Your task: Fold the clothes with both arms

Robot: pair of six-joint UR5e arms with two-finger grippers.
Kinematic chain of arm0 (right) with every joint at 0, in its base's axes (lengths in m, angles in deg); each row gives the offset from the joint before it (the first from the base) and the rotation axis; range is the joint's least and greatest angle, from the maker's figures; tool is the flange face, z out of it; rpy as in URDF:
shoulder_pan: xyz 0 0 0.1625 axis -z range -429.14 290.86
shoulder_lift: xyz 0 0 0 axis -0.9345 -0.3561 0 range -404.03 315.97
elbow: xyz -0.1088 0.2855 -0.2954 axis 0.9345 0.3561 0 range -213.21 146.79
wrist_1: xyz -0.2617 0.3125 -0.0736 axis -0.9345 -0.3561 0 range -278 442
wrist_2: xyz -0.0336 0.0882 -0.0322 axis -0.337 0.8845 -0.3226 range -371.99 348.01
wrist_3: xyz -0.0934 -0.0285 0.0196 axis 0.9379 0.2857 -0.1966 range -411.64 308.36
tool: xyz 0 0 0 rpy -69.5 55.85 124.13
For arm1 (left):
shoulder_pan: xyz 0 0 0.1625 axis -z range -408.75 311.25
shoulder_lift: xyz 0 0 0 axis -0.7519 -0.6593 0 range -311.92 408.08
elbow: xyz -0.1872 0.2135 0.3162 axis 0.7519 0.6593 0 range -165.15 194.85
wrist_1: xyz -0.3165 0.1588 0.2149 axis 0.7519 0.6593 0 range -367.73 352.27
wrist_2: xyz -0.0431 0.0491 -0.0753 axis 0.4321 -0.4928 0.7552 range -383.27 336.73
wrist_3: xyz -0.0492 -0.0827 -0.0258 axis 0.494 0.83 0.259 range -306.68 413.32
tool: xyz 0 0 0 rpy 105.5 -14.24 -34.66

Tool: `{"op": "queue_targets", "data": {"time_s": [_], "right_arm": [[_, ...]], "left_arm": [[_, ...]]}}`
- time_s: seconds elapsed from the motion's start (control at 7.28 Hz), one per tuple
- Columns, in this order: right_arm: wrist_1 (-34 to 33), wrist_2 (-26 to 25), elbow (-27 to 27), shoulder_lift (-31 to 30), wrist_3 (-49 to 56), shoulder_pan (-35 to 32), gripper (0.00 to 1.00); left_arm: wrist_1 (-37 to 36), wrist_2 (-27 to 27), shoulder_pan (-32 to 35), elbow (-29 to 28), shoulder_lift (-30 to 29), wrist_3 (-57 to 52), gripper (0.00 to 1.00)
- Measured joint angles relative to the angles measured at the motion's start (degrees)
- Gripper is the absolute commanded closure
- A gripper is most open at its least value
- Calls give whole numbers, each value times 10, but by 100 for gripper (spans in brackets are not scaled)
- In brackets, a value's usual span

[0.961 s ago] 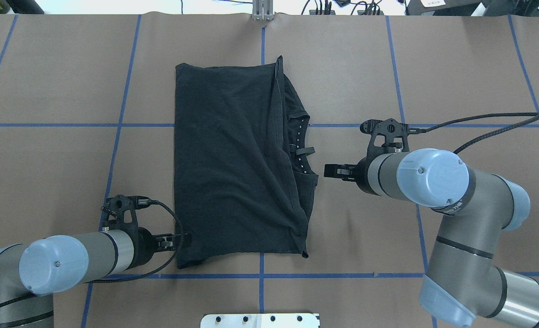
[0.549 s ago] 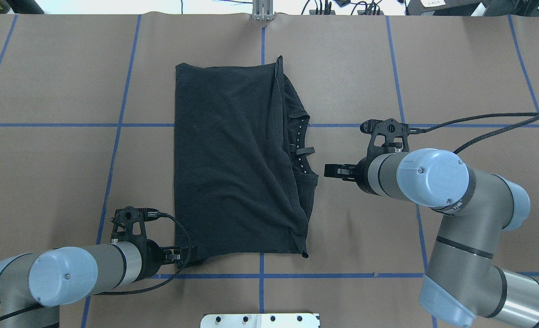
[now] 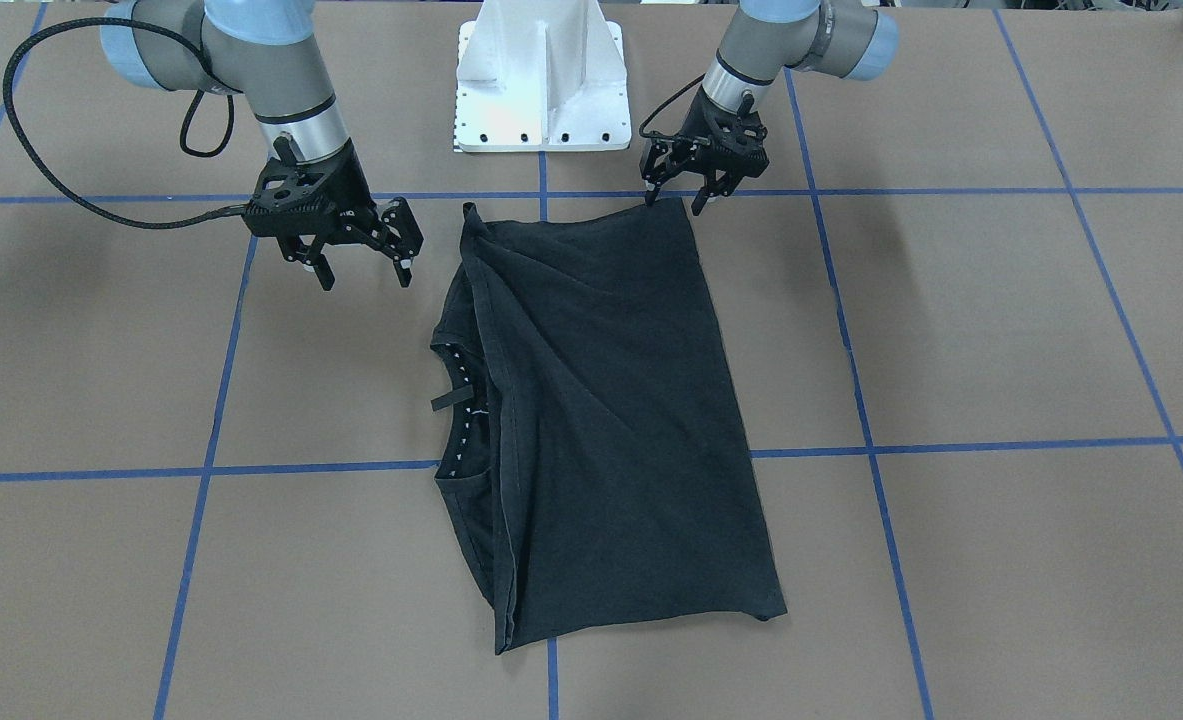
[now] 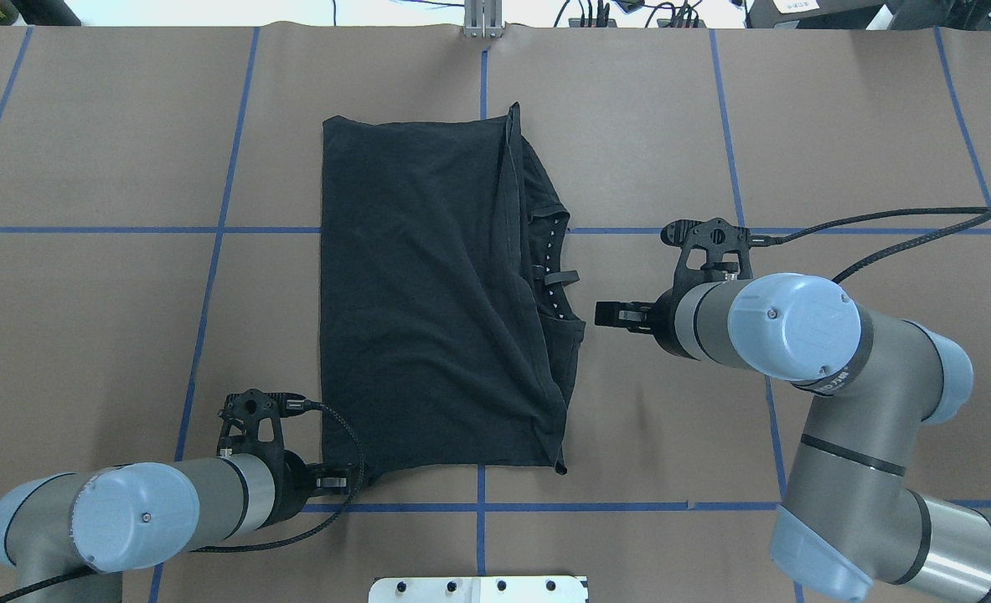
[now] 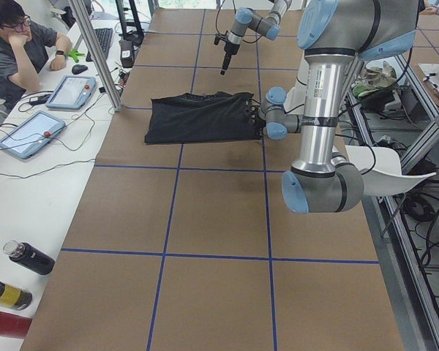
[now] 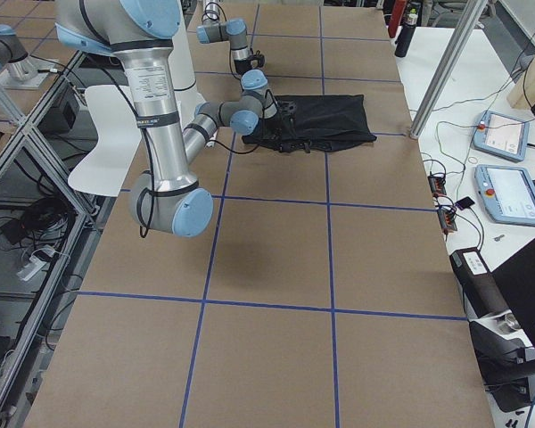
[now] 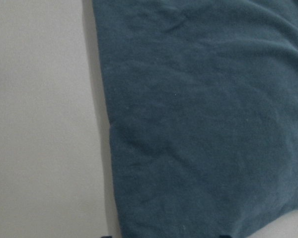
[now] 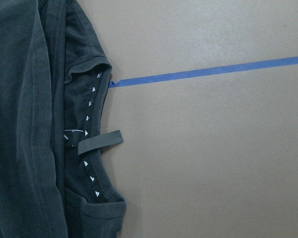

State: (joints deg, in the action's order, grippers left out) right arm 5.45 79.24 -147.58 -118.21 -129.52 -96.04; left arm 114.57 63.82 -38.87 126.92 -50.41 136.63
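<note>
Overhead and front views face each other across the shirt [image 4: 420,293], side views look along the table [image 4: 85,335], and wrist cameras look closely down on its edges.

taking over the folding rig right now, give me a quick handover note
Left gripper: open, low at the T-shirt corner nearest the robot on the left arm's side. Nothing clamped.
Right gripper: open, holding nothing, beside the collar and apart from the cloth.
T-shirt: lies flat mid-table as a rough, wrinkled rectangle. The collar is at the edge on the right arm's side, and the logo is not showing.
Done: at least one fold is laid over.
Left: probably close on that corner, find a hold for the right arm, and fold again.
</note>
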Motion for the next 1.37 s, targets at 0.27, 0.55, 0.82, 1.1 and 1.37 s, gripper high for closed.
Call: {"op": "queue_targets", "data": {"time_s": [0.27,0.55,0.82,1.1,1.37], "right_arm": [[0,0,0,1,0,0,0],[0,0,0,2,0,1,0],[0,0,1,3,0,1,0],[0,0,2,3,0,2,0],[0,0,3,4,0,2,0]], "left_arm": [[0,1,0,-1,0,0,35],[0,3,0,-2,0,-1,35],[0,5,0,-3,0,-1,46],[0,6,0,-2,0,0,56],[0,6,0,-2,0,0,62]]}}
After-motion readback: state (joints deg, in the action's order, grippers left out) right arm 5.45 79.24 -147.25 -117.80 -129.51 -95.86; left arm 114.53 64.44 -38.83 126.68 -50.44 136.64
